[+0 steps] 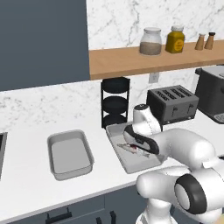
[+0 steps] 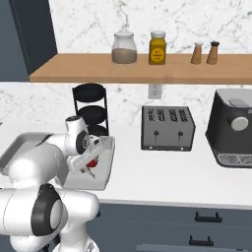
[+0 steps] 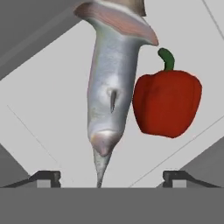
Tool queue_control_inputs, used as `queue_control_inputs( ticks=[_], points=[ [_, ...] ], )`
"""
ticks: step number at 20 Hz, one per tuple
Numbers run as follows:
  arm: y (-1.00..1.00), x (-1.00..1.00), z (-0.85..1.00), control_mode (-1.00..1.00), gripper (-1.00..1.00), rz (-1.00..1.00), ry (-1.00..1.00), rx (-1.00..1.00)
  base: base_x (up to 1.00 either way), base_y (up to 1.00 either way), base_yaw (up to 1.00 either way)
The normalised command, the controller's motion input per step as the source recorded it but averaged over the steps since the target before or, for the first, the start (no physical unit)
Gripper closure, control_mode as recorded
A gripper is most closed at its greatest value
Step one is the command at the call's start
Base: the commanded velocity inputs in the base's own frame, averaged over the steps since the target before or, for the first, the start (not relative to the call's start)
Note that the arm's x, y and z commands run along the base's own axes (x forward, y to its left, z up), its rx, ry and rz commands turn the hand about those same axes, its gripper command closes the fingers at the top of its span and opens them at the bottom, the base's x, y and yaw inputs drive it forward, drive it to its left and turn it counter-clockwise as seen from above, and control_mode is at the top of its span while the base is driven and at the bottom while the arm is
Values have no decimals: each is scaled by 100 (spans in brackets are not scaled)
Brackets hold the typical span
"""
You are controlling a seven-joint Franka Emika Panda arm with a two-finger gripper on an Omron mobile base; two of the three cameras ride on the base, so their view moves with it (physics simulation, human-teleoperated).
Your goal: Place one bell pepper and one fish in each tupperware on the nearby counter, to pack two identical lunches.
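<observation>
Two grey tupperware trays sit on the white counter. The left tupperware holds nothing. The right tupperware holds a silvery fish and a red bell pepper with a green stem, lying side by side on its floor. My gripper hovers just above them, open, its fingertips wide apart on either side of the fish's tail without touching it. In the left base view the hand hangs over the fish. The pepper peeks out beneath the hand in the right base view.
A black three-tier rack stands right behind the right tray. A dark toaster and a coffee machine stand to its right. The wooden wall shelf above carries jars and shakers. A sink edge lies far left.
</observation>
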Motion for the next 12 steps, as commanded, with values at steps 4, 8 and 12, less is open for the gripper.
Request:
queue_control_inputs(
  ticks=[4,8,12],
  points=[
    [-17,-59,54,-100,-100,0,-12,2,0,0,0],
    [-30,-89,71,-100,-100,0,-22,4,0,0,0],
    [-29,-100,55,-100,-100,0,-43,4,0,0,0]
  ],
)
